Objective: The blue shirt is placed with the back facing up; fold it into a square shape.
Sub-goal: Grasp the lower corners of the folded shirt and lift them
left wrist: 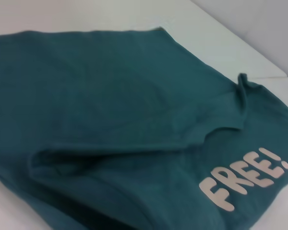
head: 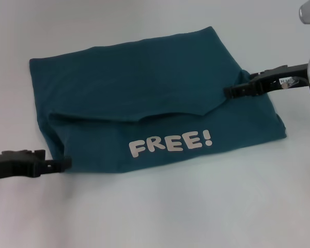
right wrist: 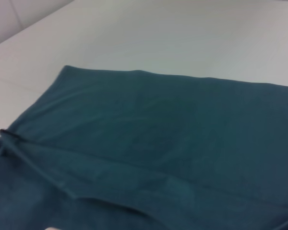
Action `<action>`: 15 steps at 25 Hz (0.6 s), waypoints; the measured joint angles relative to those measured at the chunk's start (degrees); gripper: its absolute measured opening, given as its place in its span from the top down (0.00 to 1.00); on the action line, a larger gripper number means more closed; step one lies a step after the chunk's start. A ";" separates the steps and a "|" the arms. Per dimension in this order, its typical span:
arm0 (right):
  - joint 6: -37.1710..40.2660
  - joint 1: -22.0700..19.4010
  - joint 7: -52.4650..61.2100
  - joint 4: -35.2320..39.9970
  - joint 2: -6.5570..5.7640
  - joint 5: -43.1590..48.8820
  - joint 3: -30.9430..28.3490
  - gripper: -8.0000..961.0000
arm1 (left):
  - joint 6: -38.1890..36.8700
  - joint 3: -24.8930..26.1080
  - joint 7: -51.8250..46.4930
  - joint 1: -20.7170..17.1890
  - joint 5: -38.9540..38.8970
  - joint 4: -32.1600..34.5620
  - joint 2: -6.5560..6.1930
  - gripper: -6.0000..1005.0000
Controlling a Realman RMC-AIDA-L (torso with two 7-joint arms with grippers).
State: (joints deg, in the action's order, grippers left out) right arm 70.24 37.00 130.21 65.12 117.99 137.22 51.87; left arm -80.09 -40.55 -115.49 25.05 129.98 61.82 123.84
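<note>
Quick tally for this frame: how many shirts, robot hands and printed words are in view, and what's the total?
Blue shirt, folded on the white table: 1
Black hands: 2, the left hand at the shirt's near-left corner, the right hand at its right edge
Printed words: 1, "FREE!" in white
Total: 4

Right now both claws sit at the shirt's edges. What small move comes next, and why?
Probably draw the left claw toward the front, off the cloth, and the right claw slightly back and inward over it. The shirt already lies folded in a rough rectangle, a flap over the lower layer with the FREE! print. The left claw is at its near left corner, the right claw at its right edge.
</note>
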 joint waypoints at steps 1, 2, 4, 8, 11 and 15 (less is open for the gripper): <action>0.72 -0.01 0.17 0.61 0.07 0.01 -0.01 0.04 | -0.24 -0.02 0.70 -0.09 0.00 -0.15 0.02 0.07; 1.49 -0.06 0.45 1.34 0.19 0.02 -0.01 0.04 | -0.40 -0.03 1.45 -0.16 0.00 -0.28 0.05 0.07; 2.47 -0.11 1.23 2.60 0.39 0.07 -0.02 0.04 | -0.43 -0.32 3.92 -0.48 0.05 -0.76 0.08 0.07; 3.05 0.02 3.07 3.93 0.61 0.35 0.01 0.04 | 0.83 -0.78 8.26 -1.20 -0.16 -1.80 0.14 0.07; 2.89 0.13 3.34 3.98 0.86 0.22 -0.02 0.04 | 3.93 -1.42 11.02 -1.45 -0.49 -3.49 0.42 0.07; 2.15 0.27 3.14 3.68 1.23 0.27 -0.02 0.04 | 10.11 -4.58 13.06 -1.32 -0.55 -6.95 0.47 0.07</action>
State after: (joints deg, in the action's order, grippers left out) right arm 72.39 37.27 133.35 68.81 119.22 137.49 51.85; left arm -69.98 -45.13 -102.44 23.74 129.43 54.87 124.32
